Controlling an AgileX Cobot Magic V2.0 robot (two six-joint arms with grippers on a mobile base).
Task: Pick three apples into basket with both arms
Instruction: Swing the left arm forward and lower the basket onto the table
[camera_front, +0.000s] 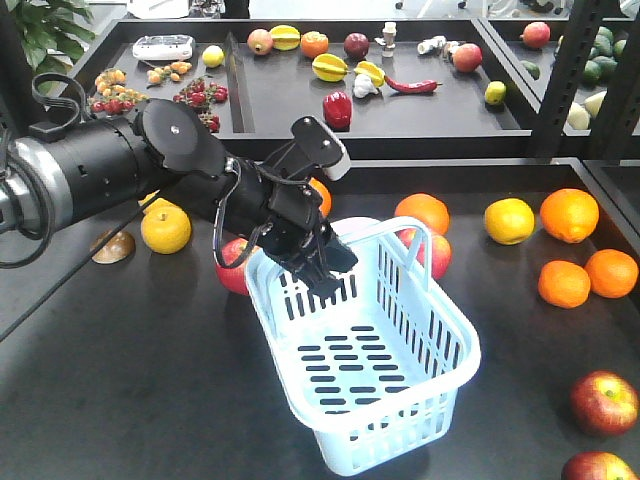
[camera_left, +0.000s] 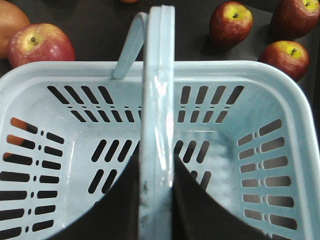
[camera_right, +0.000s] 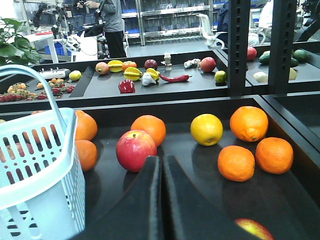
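Nearest the front camera, the basket (camera_front: 385, 440) sits tilted at mid-table. Its slotted floor is bare of fruit, so no apple looks banked yet. The left arm (camera_front: 120, 165) reaches in from 9 o'clock, and the left gripper (camera_front: 328, 272) meets the basket near its 11 o'clock rim, likely to keep it steady and open-mouthed for loading. Only the left wrist view settles the grip: the handle (camera_left: 159, 100) runs between the two black fingers, which clamp its sides. The right gripper (camera_right: 161, 192), outside the front view, shows in its own camera with fingers almost touching and nothing between them. An apple (camera_right: 136, 150) lies at its 11 o'clock among oranges (camera_right: 249, 122) and is probably its first target. The front view adds a second apple (camera_front: 232, 268) at the basket's 9 o'clock, half behind the arm, and a third apple (camera_front: 604, 402) and a fourth apple (camera_front: 598, 468) at 4 o'clock.
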